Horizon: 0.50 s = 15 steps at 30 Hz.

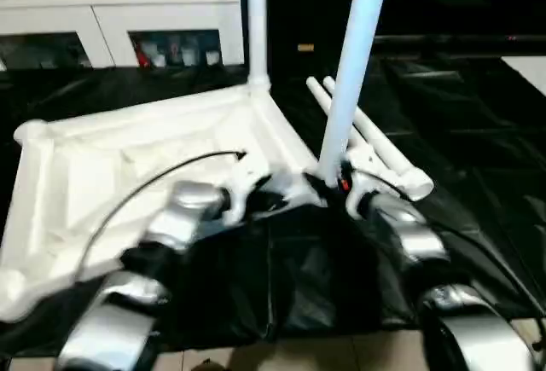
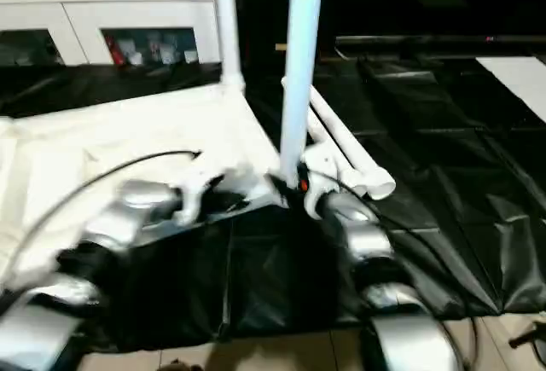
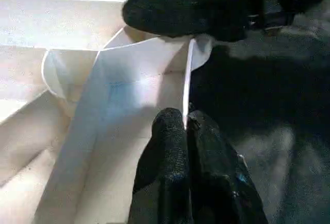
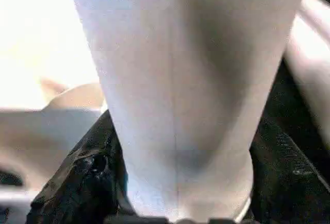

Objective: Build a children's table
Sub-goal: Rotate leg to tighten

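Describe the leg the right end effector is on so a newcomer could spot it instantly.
Start at the upturned white tabletop on the black sheet. At its near right corner a white tube leg stands almost upright, with the right end effector around its base. Unlike the leg already standing at the far corner and the two spare legs lying flat, this one is gripped and leaning.

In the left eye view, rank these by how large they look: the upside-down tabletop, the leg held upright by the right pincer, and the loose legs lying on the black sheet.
1. Tabletop.
2. Held leg; nearness to the camera may enlarge it.
3. Loose legs, each looking shorter.
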{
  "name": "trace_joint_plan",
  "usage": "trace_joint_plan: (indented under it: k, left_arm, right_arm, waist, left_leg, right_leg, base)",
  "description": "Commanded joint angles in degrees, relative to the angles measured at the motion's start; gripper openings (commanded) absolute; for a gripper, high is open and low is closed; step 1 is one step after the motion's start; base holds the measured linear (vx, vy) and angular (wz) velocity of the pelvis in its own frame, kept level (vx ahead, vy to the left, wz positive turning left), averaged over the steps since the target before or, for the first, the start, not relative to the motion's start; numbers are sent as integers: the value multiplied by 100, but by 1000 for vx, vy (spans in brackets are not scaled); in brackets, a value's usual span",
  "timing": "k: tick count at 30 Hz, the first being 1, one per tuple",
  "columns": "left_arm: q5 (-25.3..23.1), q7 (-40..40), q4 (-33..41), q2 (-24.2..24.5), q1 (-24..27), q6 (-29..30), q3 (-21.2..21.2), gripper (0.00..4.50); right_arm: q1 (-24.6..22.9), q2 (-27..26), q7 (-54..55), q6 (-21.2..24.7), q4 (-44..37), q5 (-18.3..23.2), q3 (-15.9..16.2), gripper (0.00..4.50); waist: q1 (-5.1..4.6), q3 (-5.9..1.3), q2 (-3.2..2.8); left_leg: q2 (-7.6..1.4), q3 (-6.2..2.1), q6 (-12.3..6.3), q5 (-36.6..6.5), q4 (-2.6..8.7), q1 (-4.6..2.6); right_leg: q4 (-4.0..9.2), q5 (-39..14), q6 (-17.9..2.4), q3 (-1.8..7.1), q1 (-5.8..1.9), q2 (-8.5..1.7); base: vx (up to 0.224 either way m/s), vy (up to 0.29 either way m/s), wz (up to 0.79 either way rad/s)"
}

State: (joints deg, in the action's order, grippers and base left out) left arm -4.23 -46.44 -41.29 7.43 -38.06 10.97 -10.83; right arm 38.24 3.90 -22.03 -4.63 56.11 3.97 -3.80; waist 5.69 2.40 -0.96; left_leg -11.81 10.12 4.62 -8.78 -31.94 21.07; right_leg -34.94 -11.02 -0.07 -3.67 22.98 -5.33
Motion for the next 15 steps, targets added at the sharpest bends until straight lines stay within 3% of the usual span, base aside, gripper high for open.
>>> trace_joint_plan:
  k: [1,6,8,11,13,14,15]
  left_arm:
    - [83,771,6,-139,-109,-105,279,0]
    - [-37,641,-21,-46,33,-318,74,0]
    - [-76,672,-51,-25,57,-337,62,0]
    - [-123,733,-92,-6,68,-354,63,0]
    - [-149,775,-166,5,61,-361,70,0]
    - [-156,835,-194,6,47,-386,79,0]
    - [-158,855,-224,7,31,-460,74,0]
  right_arm:
    - [-139,-494,-144,60,262,145,97,304]
    - [-18,-474,-100,-213,368,47,133,368]
    - [-12,-395,-121,-313,339,-48,190,377]
    - [-29,-303,-182,-341,268,-96,214,383]
    - [-204,-27,-385,-326,-72,-258,368,383]
    - [-310,81,-528,-283,-277,-249,389,383]
    - [-418,176,-669,-239,-484,-219,398,383]
  waist:
    - [19,-322,58]
    - [-7,-334,40]
    - [-31,-339,50]
    - [-27,-325,47]
    - [-23,-310,120]
    - [1,-304,103]
    - [3,-304,125]
  left_leg:
    - [-97,-20,-104,-1695,359,-41]
    - [-88,-26,-187,-1531,358,9]
    - [-89,-14,-202,-1498,342,-7]
    - [-88,-4,-227,-1568,339,-17]
    - [-89,6,-238,-1639,342,-25]
    - [-86,1,-256,-1625,344,-19]
    - [-91,1,-269,-1614,343,-17]
  right_leg:
    - [517,-1643,-999,208,-228,-287]
    - [461,-1176,-1058,188,-277,-263]
    - [457,-1060,-1127,191,-266,-260]
    - [474,-1162,-1160,195,-264,-265]
    - [504,-1433,-1087,195,-257,-268]
    - [513,-1513,-995,198,-266,-267]
    - [514,-1518,-966,202,-265,-267]
  base:
    - [0,0,0]
    - [0,0,0]
    - [0,0,0]
    - [0,0,0]
    - [0,0,0]
    - [0,0,0]
    - [0,0,0]
